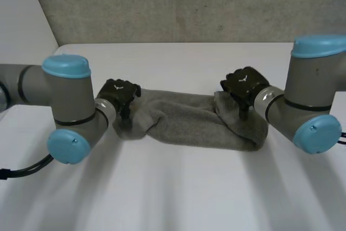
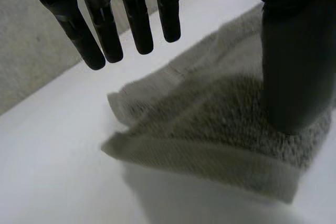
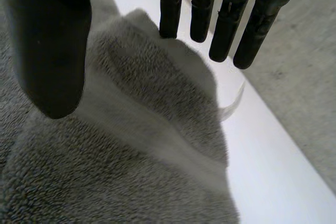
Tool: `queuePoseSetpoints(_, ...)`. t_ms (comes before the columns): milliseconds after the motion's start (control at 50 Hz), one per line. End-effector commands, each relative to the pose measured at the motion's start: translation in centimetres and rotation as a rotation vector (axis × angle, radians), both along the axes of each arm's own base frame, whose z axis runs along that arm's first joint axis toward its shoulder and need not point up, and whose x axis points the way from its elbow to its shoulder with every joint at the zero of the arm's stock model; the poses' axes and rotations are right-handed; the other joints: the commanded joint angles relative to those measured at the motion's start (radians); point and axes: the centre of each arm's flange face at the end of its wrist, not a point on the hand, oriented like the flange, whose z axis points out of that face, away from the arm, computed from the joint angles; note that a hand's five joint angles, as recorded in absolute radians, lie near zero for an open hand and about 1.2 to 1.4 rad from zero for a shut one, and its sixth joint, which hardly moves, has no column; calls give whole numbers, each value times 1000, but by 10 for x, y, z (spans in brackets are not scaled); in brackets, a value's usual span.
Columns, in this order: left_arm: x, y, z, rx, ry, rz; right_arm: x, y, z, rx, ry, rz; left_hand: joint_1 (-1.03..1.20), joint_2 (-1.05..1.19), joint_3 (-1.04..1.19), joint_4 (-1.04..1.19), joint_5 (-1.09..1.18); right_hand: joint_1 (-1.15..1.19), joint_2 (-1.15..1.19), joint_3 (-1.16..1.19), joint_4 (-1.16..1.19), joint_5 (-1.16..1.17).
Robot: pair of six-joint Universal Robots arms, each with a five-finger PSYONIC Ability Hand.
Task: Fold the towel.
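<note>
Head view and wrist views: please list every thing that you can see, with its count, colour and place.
towel: 1, grey, lying bunched in a long strip on the table, between the two hands
table: 1, white, under the towel and the arms
wall: 1, grey, rough, behind the table
left arm: 1, grey with light-blue caps, at the table's left side
right arm: 1, grey with light-blue caps, at the table's right side
left hand: 1, black, at the towel's left end, fingers straight, thumb over the cloth
right hand: 1, black, at the towel's right end, fingers straight, thumb over the cloth
</note>
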Motion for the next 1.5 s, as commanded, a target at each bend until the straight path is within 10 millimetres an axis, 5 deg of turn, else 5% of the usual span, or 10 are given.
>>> queuePoseSetpoints(20, -4, -9, -22, 9, -52, -9, 9, -13, -30, 31, 23, 12, 237, 234, 233, 236, 59, 422, 422, 433, 431, 431)
queuePoseSetpoints(200, -17, -24, 6, -142, -71, -45, 22, -40, 17, -182, -69, -11, 913, 910, 909, 912, 735, 972, 971, 983, 981, 981)
queuePoseSetpoints(400, -10, -51, 193, -905, 360, 220, 20, -41, 172, -1001, -601, 7, 913, 910, 909, 912, 735, 972, 971, 983, 981, 981)
queuePoseSetpoints(460, 1, -44, 215, -1001, 419, 263, 15, -32, 184, -1033, -625, 14, 913, 910, 909, 912, 735, 972, 971, 983, 981, 981)
queuePoseSetpoints(680, 12, -30, 140, -758, 258, 246, 12, -22, 105, -544, -400, 22, 913, 910, 909, 912, 735, 972, 971, 983, 981, 981)
queuePoseSetpoints(780, 28, 3, 75, -522, 108, 222, -12, -5, 38, -208, -219, 35, 913, 910, 909, 912, 735, 972, 971, 983, 981, 981)
queuePoseSetpoints(980, 44, 66, 33, -351, 22, 97, -46, 17, -19, -49, 1, 21, 913, 910, 909, 912, 735, 972, 971, 983, 981, 981)
queuePoseSetpoints(1240, 64, 142, 75, -364, 41, 30, -102, 20, 31, -176, 41, -101, 901, 899, 898, 900, 724, 972, 971, 983, 981, 981)
queuePoseSetpoints(1360, 73, 164, 83, -342, 24, 13, -121, 32, 32, -12, 62, -129, -309, -312, -312, -310, -486, -39, -40, -28, -30, -30)
queuePoseSetpoints(1500, 74, 166, 83, -315, -5, 5, -130, 36, 39, 13, 47, -162, -309, -312, -312, -310, -486, -250, -251, -239, -241, -241)
